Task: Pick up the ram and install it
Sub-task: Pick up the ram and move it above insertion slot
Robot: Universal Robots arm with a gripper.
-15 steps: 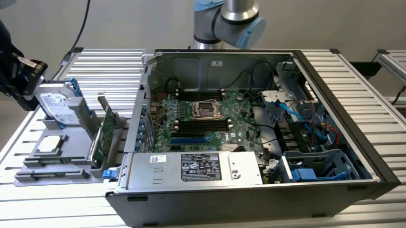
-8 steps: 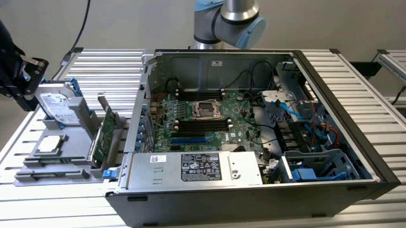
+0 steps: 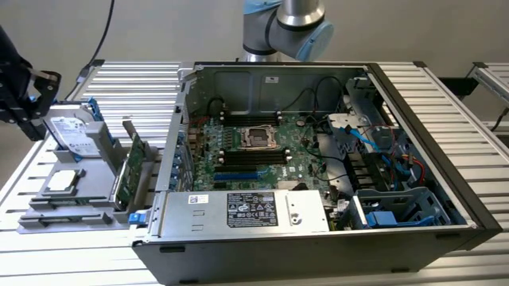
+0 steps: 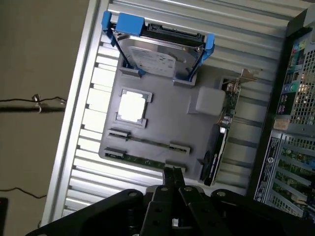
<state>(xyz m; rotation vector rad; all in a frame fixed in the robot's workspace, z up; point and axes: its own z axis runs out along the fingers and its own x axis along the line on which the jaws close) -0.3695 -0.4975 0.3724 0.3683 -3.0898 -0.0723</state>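
The ram (image 4: pixel 140 159) is a thin green stick standing on edge in the outermost slot of the grey parts tray (image 4: pixel 167 123). My gripper (image 4: pixel 173 176) is shut, its two black fingers pressed together with nothing between them. The tips hover high over one end of the stick. In the exterior view the gripper (image 3: pixel 33 128) hangs at the far left above the tray (image 3: pixel 92 179), and the ram (image 3: pixel 65 221) runs along the tray's near edge. The open computer case (image 3: pixel 318 238) shows black memory slots (image 3: pixel 253 157) beside the processor socket.
On the tray also stand a silver hard drive with blue rails (image 4: pixel 160 56), a square chip (image 4: pixel 132 107) and a wider green expansion card (image 3: pixel 131 170) on edge next to the case wall. Cables (image 3: pixel 382 149) and drive cages crowd the case's right side. The table is ribbed aluminium.
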